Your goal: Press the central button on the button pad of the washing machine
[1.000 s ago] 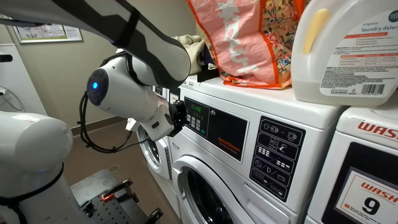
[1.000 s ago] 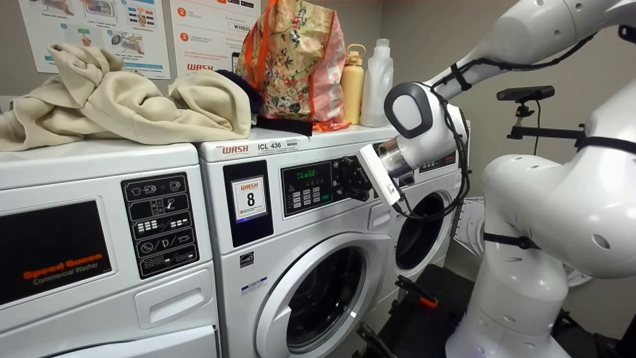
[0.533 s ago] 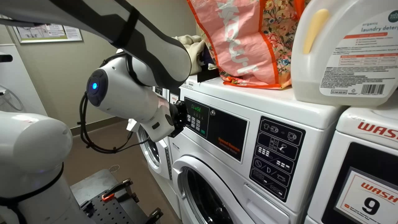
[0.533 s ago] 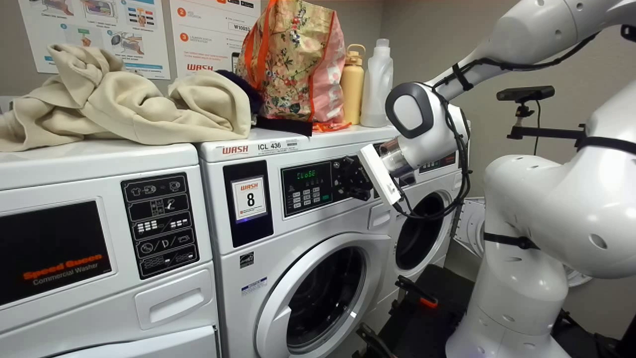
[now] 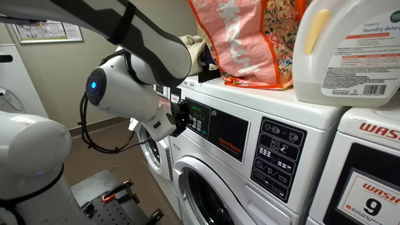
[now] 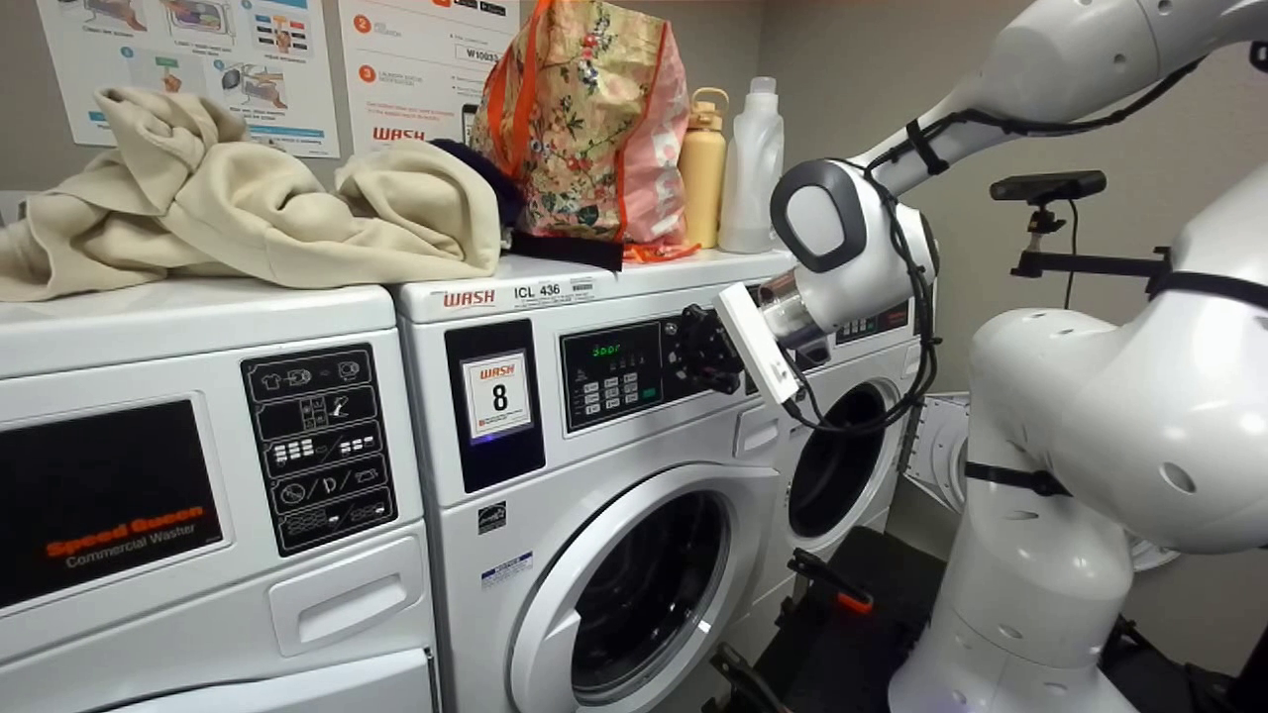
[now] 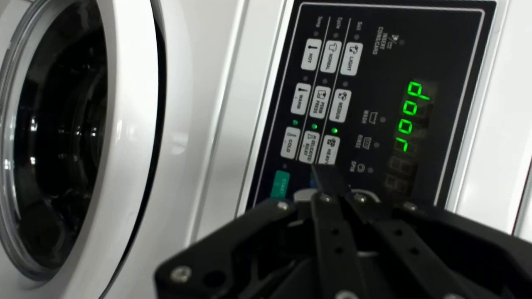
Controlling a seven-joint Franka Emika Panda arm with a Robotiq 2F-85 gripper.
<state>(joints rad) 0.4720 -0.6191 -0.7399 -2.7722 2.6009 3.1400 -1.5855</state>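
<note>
The washing machine's button pad shows in the wrist view as rows of pale keys on a black panel. The central button is marked PERM PRESS and is uncovered there. The green display reads "door". My gripper is shut and empty, with its fingertips together, overlapping the edge of the HEAVY key. I cannot tell whether they touch the panel. In both exterior views the gripper is close to the panel, beside the pad; in an exterior view it partly hides the keys.
The green START key is left of the fingers in the wrist view. The round washer door is below the panel. A bag, a blanket and detergent bottles stand on top of the machines.
The display has changed from "CLOSE" to "door". The wrist and gripper have tilted and shifted slightly, a little upward in an exterior view. The gripper stays beside the pad.
</note>
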